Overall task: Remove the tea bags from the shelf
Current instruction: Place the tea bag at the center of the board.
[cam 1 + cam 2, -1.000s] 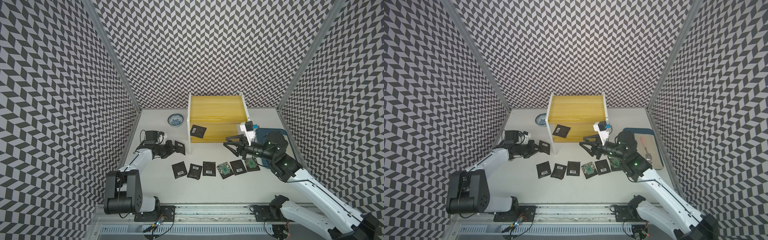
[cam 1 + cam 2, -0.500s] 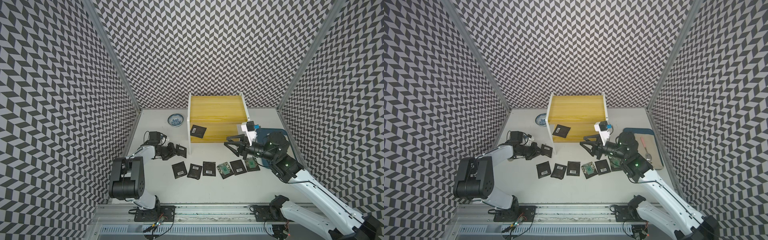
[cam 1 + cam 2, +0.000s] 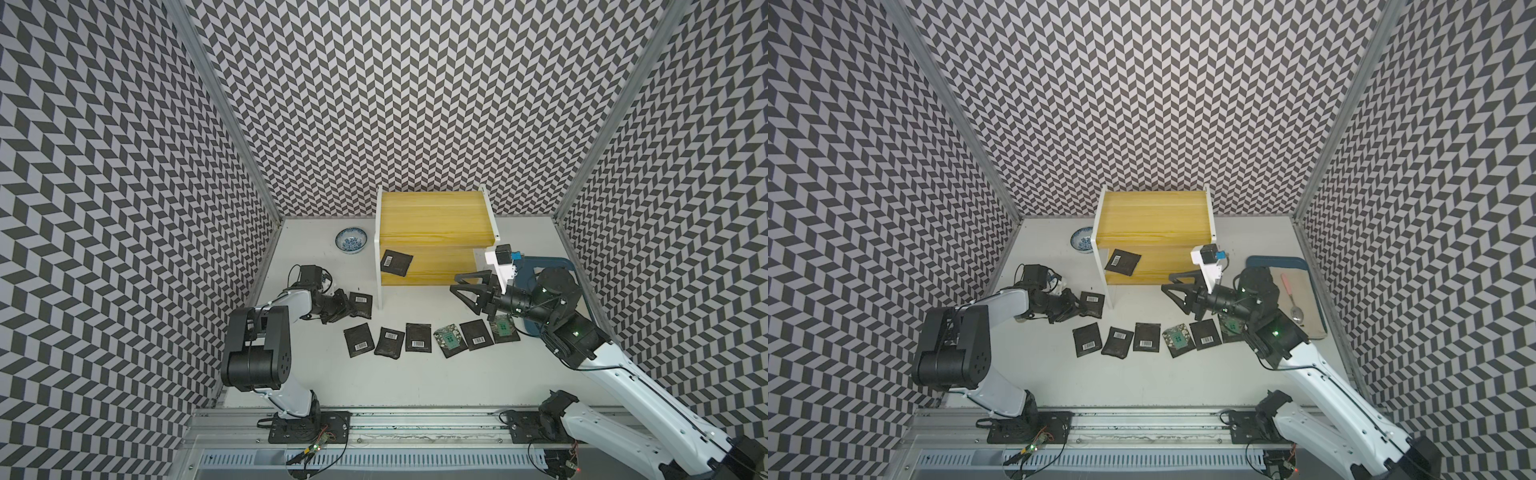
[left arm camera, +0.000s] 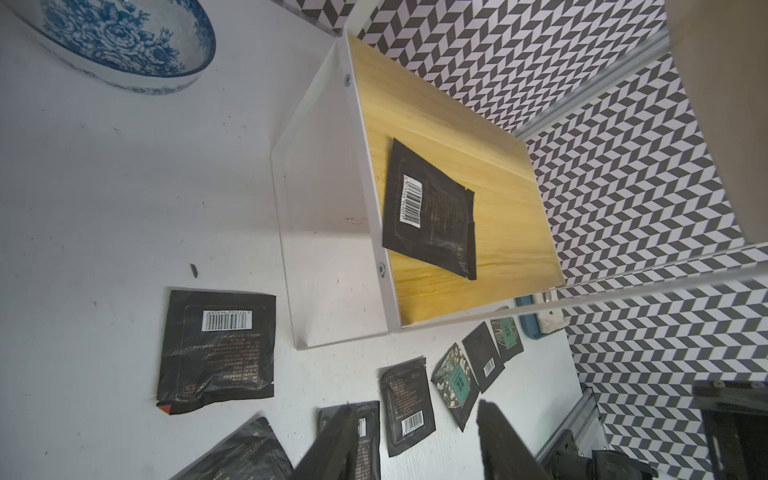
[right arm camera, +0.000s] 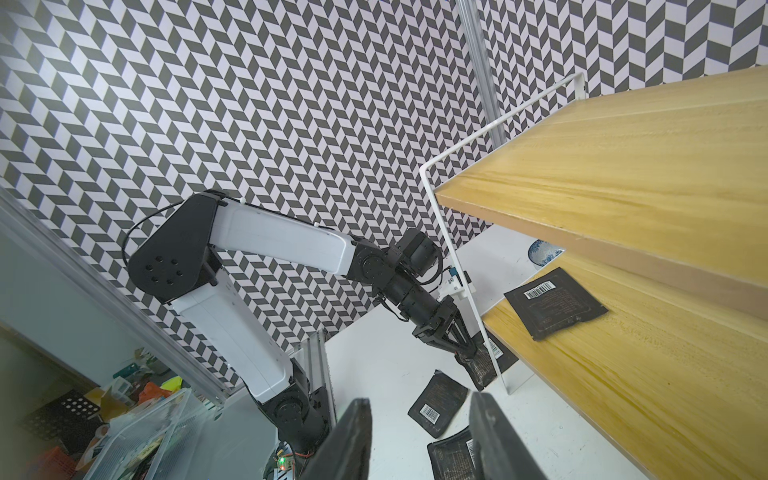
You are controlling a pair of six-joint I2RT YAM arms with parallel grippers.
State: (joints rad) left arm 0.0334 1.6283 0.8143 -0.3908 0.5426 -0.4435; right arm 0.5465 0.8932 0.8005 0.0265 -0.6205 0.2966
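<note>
Almost done: one black square sachet (image 3: 395,262) remains on yellow wooden shelf (image 3: 436,216); left gripper (image 4: 415,409) and right gripper (image 5: 419,402) open, empty

The rightmost tea bag (image 3: 503,329) of the near row is partly covered by the right arm (image 3: 557,307), as is the dark blue tray (image 3: 552,260). The bowl (image 3: 1079,242) is on the table just left of the shelf (image 3: 1152,216) and its white frame. The print on the tea bags is too small to be read.

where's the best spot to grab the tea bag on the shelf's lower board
The tea bag lies flat and skewed on the lower board, beside the white side frame, with the upper board raised just behind. Probably pinch its corner nearest the front edge, coming from the open front.
</note>
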